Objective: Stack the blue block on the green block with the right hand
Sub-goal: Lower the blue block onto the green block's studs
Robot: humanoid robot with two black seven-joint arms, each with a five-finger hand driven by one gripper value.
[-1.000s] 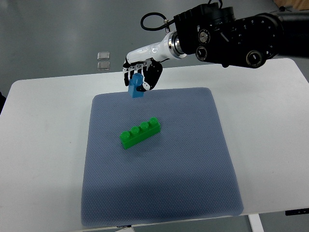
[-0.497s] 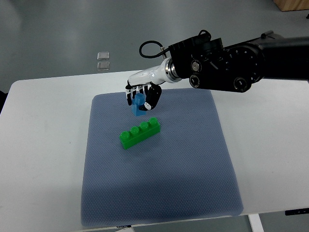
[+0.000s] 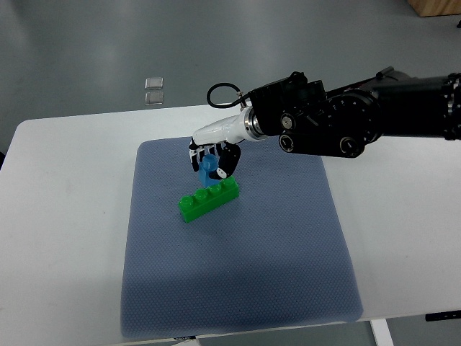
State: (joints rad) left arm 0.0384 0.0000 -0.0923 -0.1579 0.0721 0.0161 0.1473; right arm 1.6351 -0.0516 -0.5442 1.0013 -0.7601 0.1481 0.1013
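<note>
A green four-stud block [image 3: 209,198] lies at an angle on the grey-blue mat [image 3: 238,238]. My right hand [image 3: 211,161] comes in from the right and is shut on a small blue block [image 3: 209,170]. It holds the blue block just above the far side of the green block, near its middle studs. I cannot tell whether the two blocks touch. The hand's fingers hide part of the blue block. The left arm does not show.
The mat lies on a white table [image 3: 65,216]. Two small clear squares [image 3: 153,89] lie on the floor beyond the table's far edge. The black right arm [image 3: 346,122] spans the table's far right.
My right hand has carried the blue block down to just over the green block. The green block has not moved.
</note>
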